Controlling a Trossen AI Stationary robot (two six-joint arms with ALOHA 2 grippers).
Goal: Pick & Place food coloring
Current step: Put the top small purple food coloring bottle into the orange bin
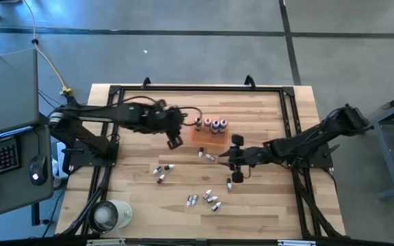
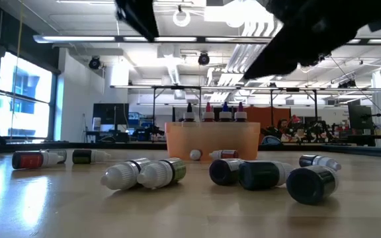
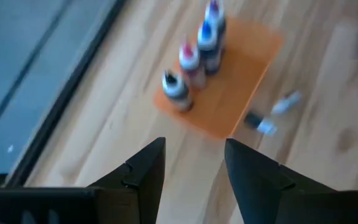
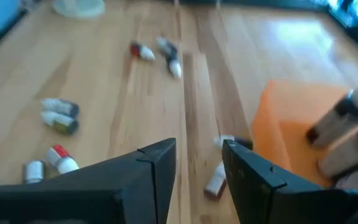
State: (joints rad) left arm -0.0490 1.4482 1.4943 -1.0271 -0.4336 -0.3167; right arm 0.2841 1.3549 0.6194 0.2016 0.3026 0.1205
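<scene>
Orange tray: four food coloring bottles upright along far edge, sorted. Remaining bottles lying loose on table, awaiting pickup. Left gripper: beside tray, fingers apart, empty. Right gripper: near tray, fingers apart, empty, above stray bottles.

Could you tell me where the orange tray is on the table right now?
In the high view the orange tray sits near the table's middle, toward the far edge, between the left gripper and the right gripper, with four bottles standing along its far side.
</scene>
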